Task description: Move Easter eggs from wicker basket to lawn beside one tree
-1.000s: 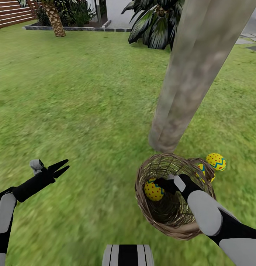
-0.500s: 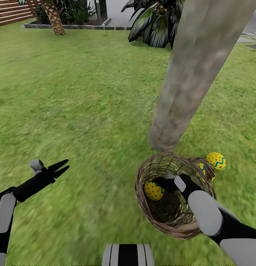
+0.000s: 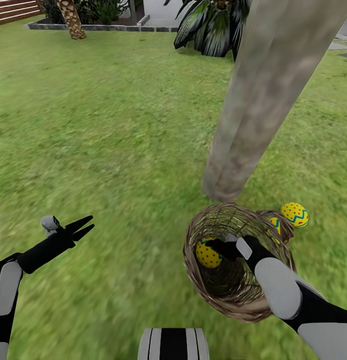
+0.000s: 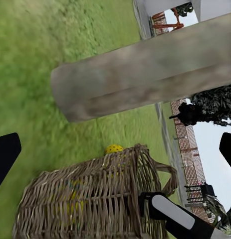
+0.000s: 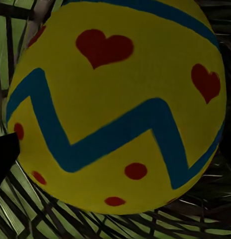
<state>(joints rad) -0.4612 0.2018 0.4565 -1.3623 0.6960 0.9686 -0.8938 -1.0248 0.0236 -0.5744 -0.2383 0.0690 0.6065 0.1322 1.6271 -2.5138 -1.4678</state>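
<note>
The wicker basket (image 3: 236, 295) stands on the lawn (image 3: 108, 130) at the foot of the tree (image 3: 253, 110). One Easter egg (image 3: 207, 254) lies inside it against the wall. My right gripper (image 3: 217, 246) reaches into the basket, open, with that egg (image 5: 115, 104) close between its fingers. A second egg (image 3: 294, 214) rests on the grass beside the basket, and a third (image 3: 273, 225) shows behind the basket's handle. My left gripper (image 3: 86, 226) hovers open over bare grass, well away from the basket. Its camera sees the basket (image 4: 90, 199), the trunk (image 4: 145, 74) and an egg (image 4: 114, 148).
A broad-leafed palm bush (image 3: 208, 30) grows behind the tree. A scaly palm trunk (image 3: 72, 19) and a stone-edged bed (image 3: 88, 27) stand at the far back. Open grass spreads ahead and around my left arm. My base (image 3: 173, 345) shows at the bottom edge.
The whole picture has slid slightly upward, so the camera moved. Both arms hold the same pose, and the egg in the basket stays at my right fingertips.
</note>
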